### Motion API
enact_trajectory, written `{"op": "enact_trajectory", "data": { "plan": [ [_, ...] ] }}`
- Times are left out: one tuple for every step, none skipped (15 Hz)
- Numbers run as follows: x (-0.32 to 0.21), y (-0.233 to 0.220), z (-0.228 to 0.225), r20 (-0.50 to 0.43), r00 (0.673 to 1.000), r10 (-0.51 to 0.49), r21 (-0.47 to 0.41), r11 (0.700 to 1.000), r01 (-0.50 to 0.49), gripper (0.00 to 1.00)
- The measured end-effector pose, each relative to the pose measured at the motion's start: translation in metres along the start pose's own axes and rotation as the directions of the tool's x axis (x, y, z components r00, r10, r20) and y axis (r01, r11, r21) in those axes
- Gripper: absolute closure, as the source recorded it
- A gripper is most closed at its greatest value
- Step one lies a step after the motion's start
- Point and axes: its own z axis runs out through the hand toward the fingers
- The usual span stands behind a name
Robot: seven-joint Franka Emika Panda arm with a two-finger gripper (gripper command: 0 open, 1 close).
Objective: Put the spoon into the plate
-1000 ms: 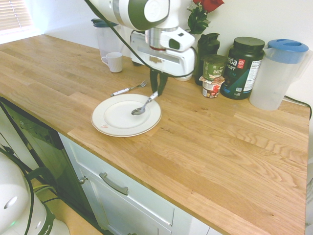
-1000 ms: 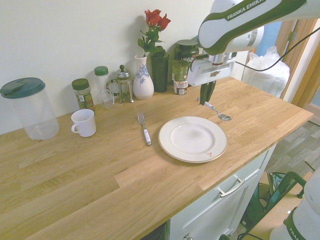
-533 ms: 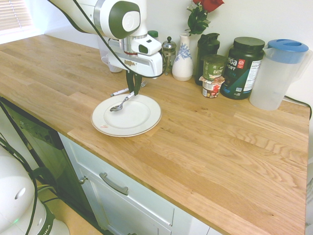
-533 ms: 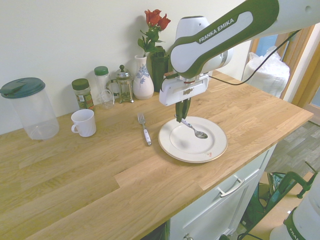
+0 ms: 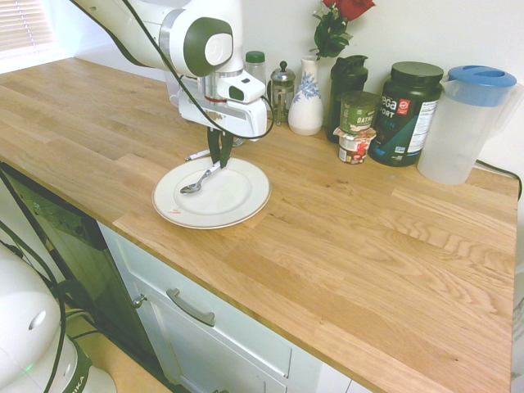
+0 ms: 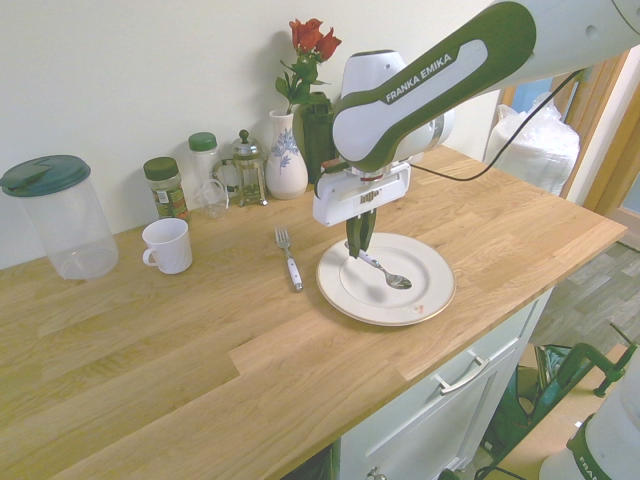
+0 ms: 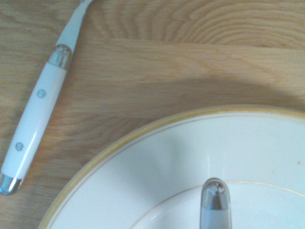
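A: The fingers [image 5: 219,160] are clamped on the spoon [image 5: 199,179] by its white handle, bowl low over the plate [image 5: 237,201].

B: It looks light, stiff and slippery; the handle seems the right hold.

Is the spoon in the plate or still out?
Over the plate, held: the end effector grips the spoon by its handle.

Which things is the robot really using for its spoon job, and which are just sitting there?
Using:
the gripper, shut on the spoon
the plate, under the spoon

Just sitting there:
the fork
the white mug
the vase with red roses
the jars and jugs by the wall
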Motion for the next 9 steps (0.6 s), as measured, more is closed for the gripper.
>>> {"op": "enact_trajectory", "data": {
  "plan": [
    [0.0, 0.0, 0.004, 0.005, 1.0, 0.003, -0.005, 1.0, -0.003, 0.0],
    [0.0, -0.001, 0.007, 0.011, 1.0, 0.005, -0.01, 1.0, -0.005, 0.0],
    [-0.001, -0.001, 0.01, 0.015, 1.0, 0.006, -0.015, 1.0, -0.006, 0.0],
    [-0.001, -0.002, 0.013, 0.018, 1.0, 0.005, -0.018, 1.0, -0.005, 0.0],
    [-0.003, -0.003, 0.014, 0.02, 1.0, 0.003, -0.019, 1.0, -0.003, 0.0],
    [-0.004, -0.005, 0.015, 0.02, 1.0, 0.0, -0.019, 1.0, 0.0, 0.0],
    [-0.005, -0.006, 0.014, 0.019, 1.0, -0.002, -0.019, 1.0, 0.002, 0.0],
    [-0.006, -0.007, 0.014, 0.019, 1.0, -0.002, -0.018, 1.0, 0.003, 0.0],
    [-0.007, -0.007, 0.014, 0.018, 1.0, -0.002, -0.018, 1.0, 0.003, 0.0]
  ]
}}
